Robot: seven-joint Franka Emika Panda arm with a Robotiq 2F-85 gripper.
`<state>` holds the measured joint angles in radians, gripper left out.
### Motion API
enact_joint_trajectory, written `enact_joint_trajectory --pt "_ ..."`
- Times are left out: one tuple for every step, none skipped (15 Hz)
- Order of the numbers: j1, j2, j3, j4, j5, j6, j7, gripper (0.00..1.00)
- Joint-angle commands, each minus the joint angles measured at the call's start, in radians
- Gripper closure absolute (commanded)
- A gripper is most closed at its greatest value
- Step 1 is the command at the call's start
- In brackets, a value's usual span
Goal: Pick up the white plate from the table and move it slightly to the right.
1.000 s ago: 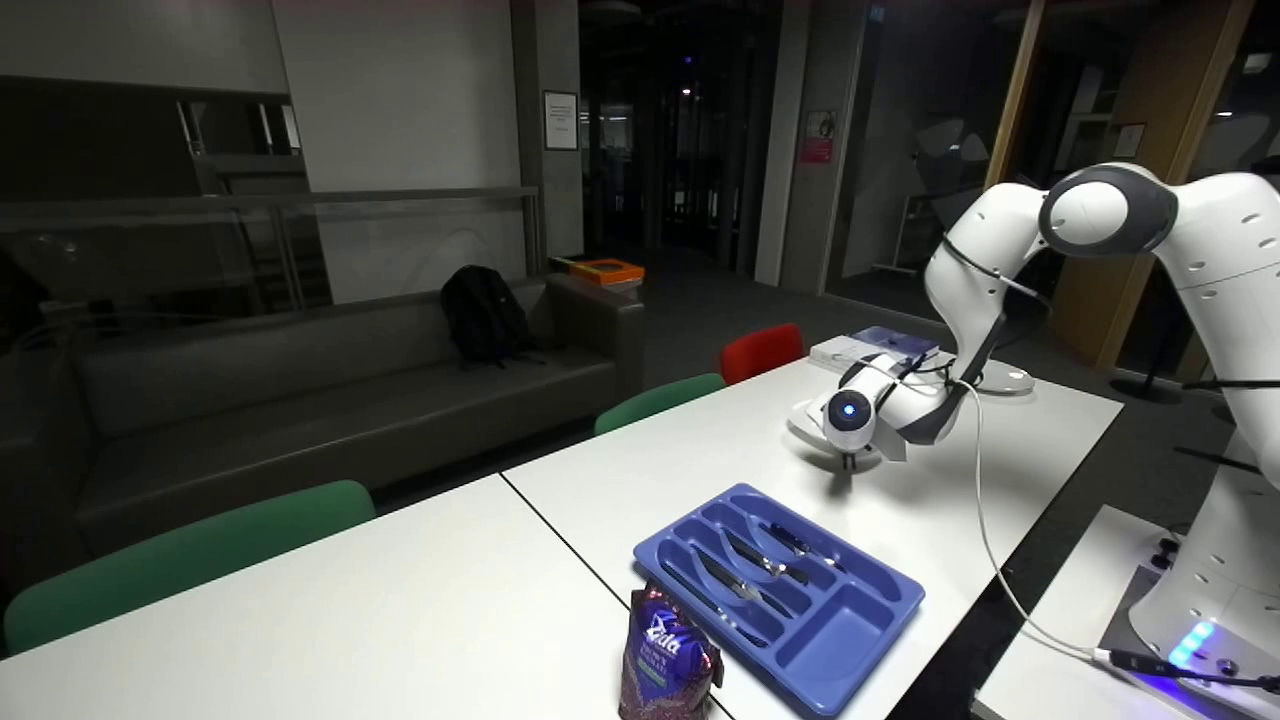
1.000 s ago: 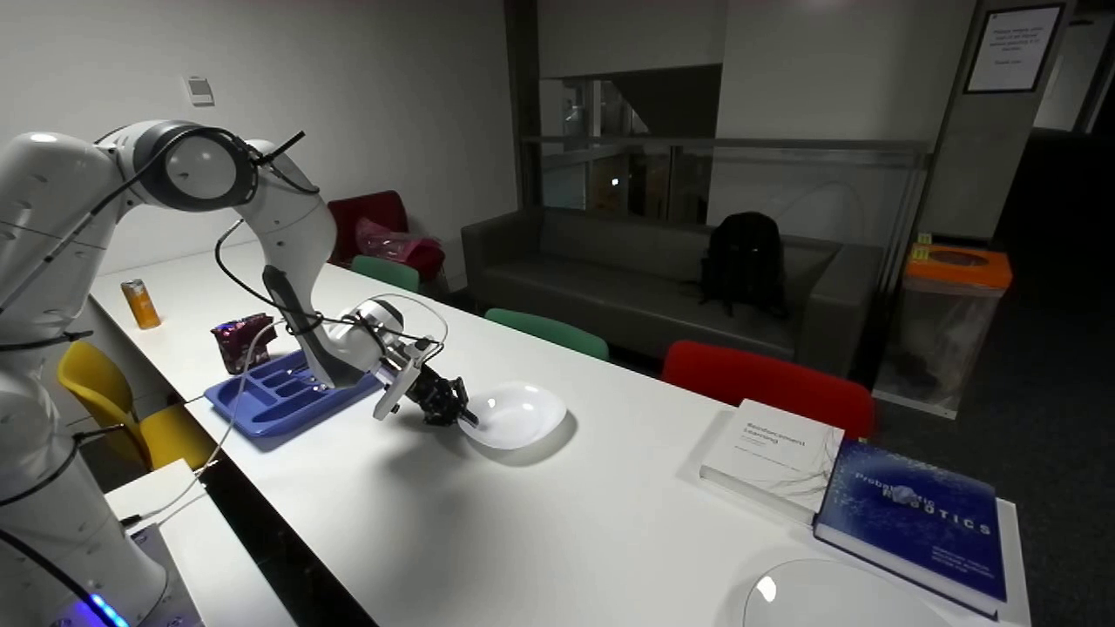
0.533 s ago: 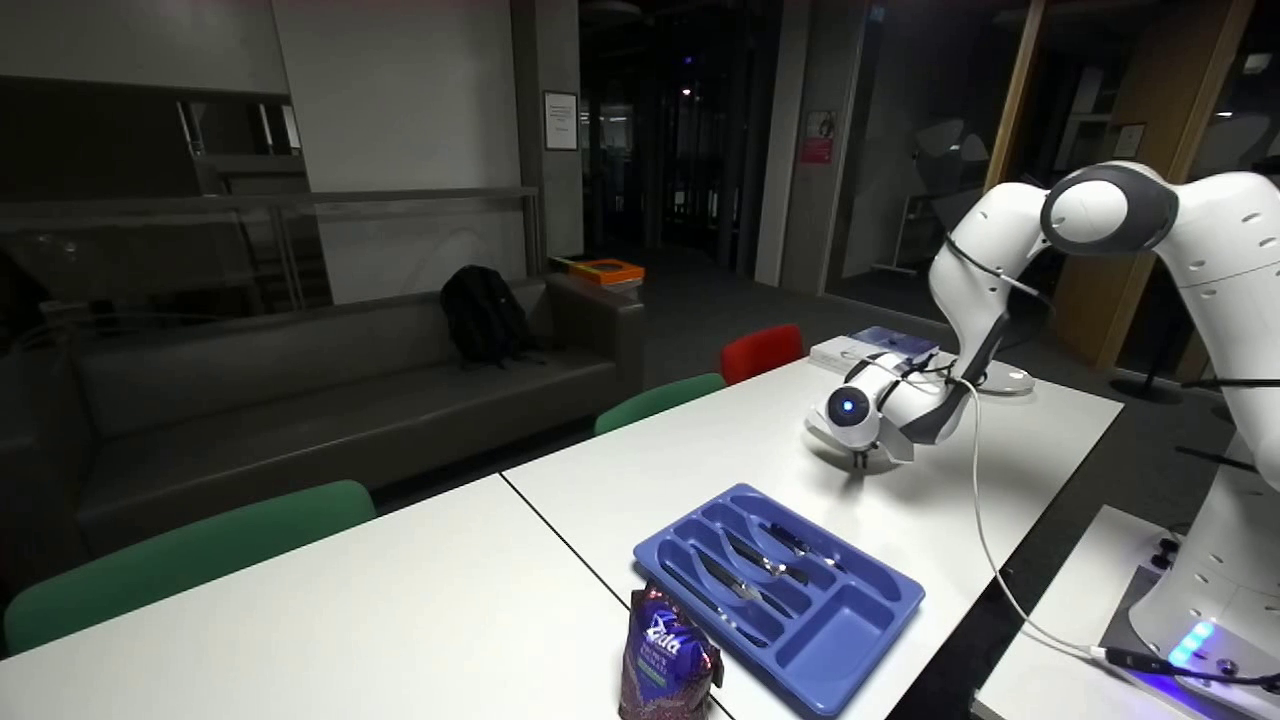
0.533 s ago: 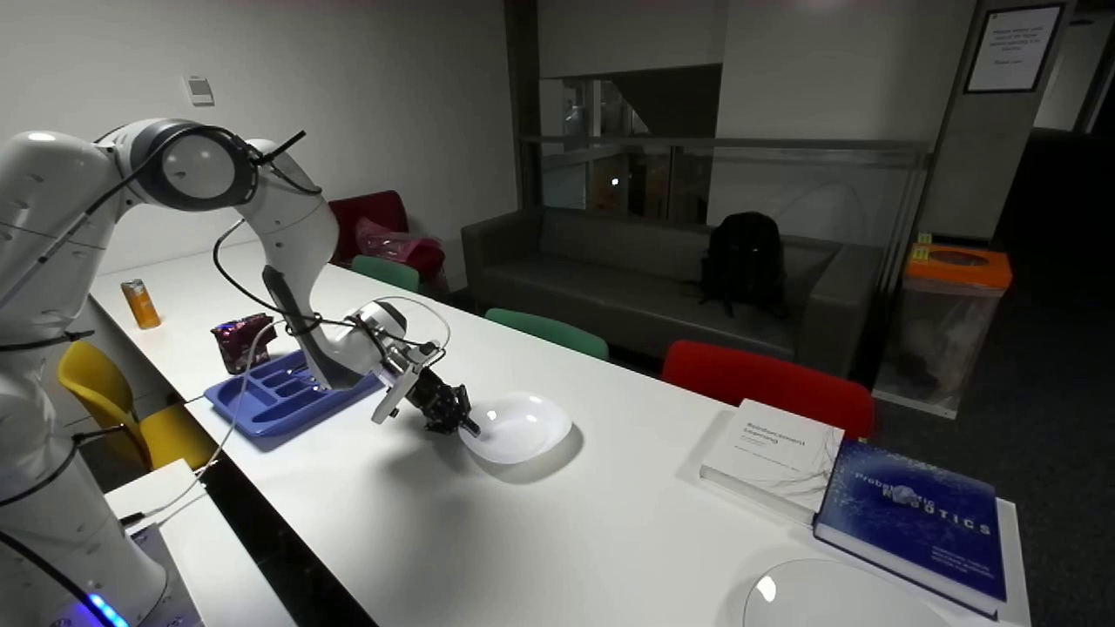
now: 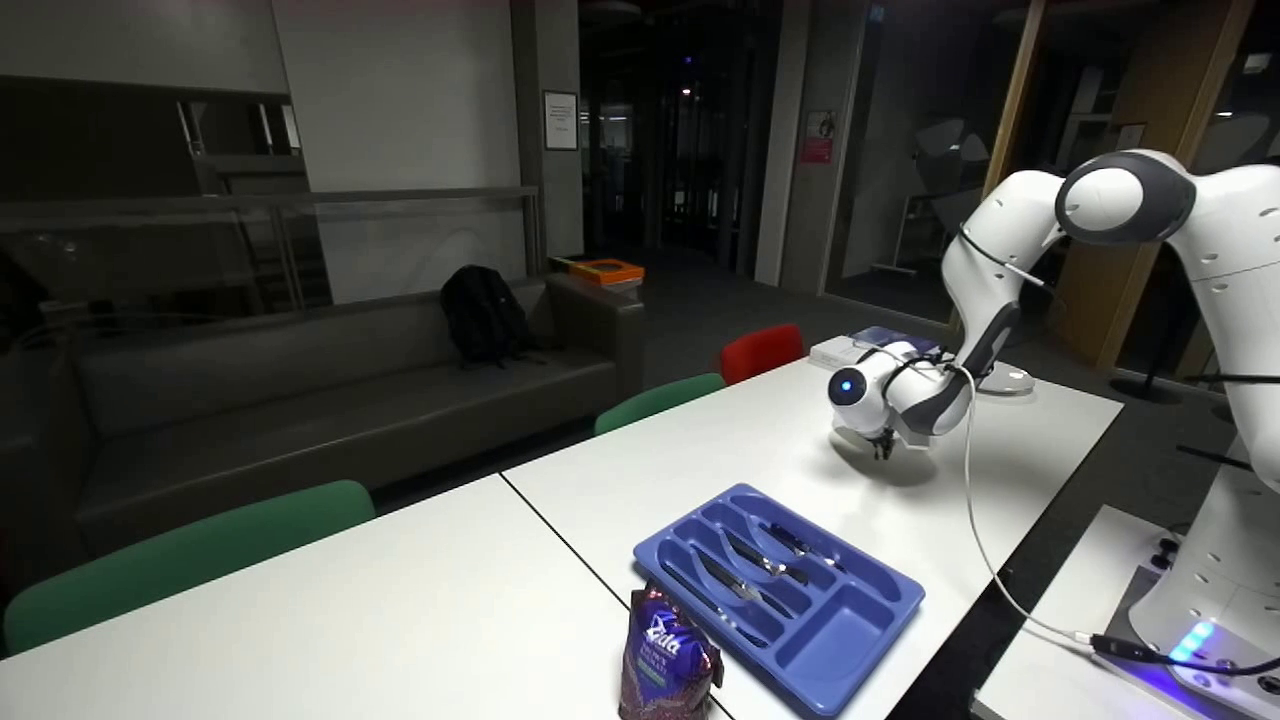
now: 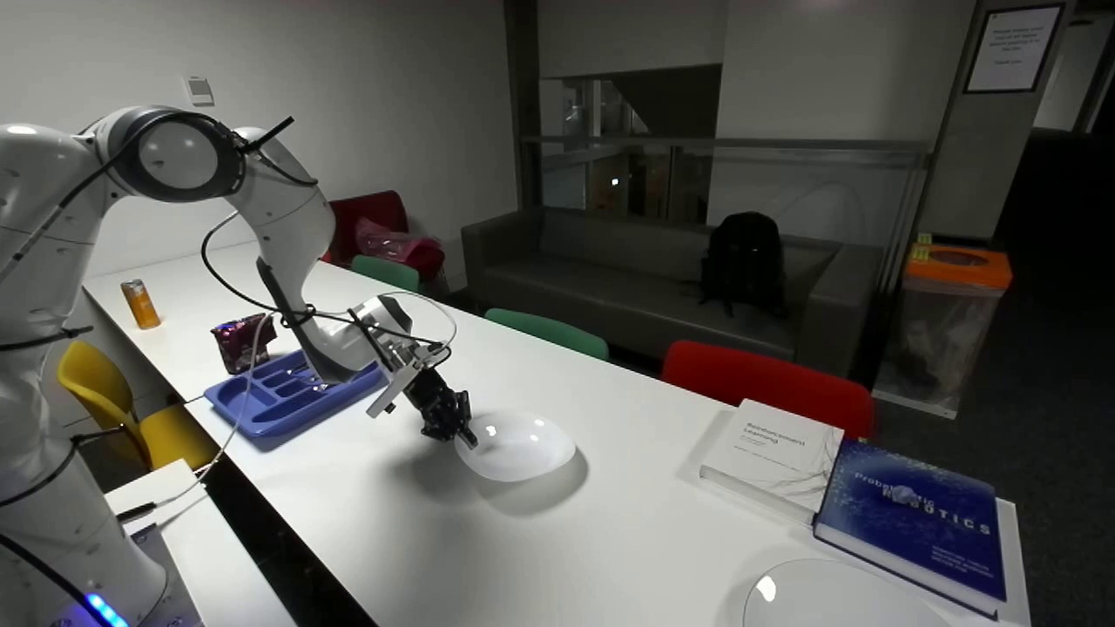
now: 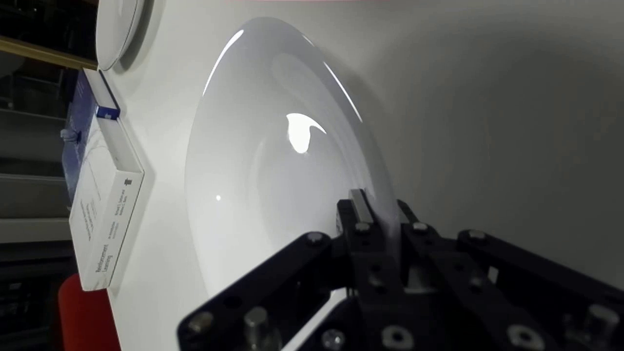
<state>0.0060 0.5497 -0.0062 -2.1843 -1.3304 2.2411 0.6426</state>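
Observation:
The white plate (image 6: 527,448) is held tilted a little above the white table (image 6: 627,557), with its shadow under it. My gripper (image 6: 469,435) is shut on its near-side rim in this exterior view. In the wrist view, the plate (image 7: 273,170) fills the middle, and the gripper (image 7: 382,207) has one finger inside the dish and one outside, the rim between them. In an exterior view, the arm hides most of the plate (image 5: 848,438), and the gripper (image 5: 883,447) points down over the table (image 5: 400,600).
A blue cutlery tray (image 5: 850,640) with cutlery and a purple bag (image 5: 665,655) stand on the table. A white book (image 6: 771,457), a blue book (image 6: 910,514) and a flatter white plate (image 6: 836,601) lie at the far end. An orange can (image 6: 139,303) stands farther back.
My gripper and the held plate have moved away from the sofa, toward the robot's side of the table. The plate's shadow stands farther from it than before.

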Motion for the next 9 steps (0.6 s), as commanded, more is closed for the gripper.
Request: enact_joint_trajectory --pt "-0.013 -0.124 -0.010 -0.088 0.034 -0.030 -0.025 0.98" --pt "-0.012 -0.142 -0.014 -0.103 0.036 -0.035 -0.007 0.98" --pt "-0.010 -0.161 -0.019 -0.120 0.040 -0.042 0.009 0.98" --pt "-0.009 -0.180 -0.023 -0.136 0.039 -0.044 0.020 0.98" --pt "-0.008 -0.198 -0.026 -0.152 0.042 -0.050 0.030 0.98" --pt "-0.007 -0.218 -0.028 -0.170 0.043 -0.057 0.039 0.98" --pt "-0.006 -0.239 -0.029 -0.189 0.046 -0.066 0.048 0.98" --pt "-0.005 -0.259 -0.029 -0.211 0.049 -0.078 0.058 0.98" --pt "-0.004 -0.279 -0.027 -0.231 0.054 -0.092 0.069 0.98"
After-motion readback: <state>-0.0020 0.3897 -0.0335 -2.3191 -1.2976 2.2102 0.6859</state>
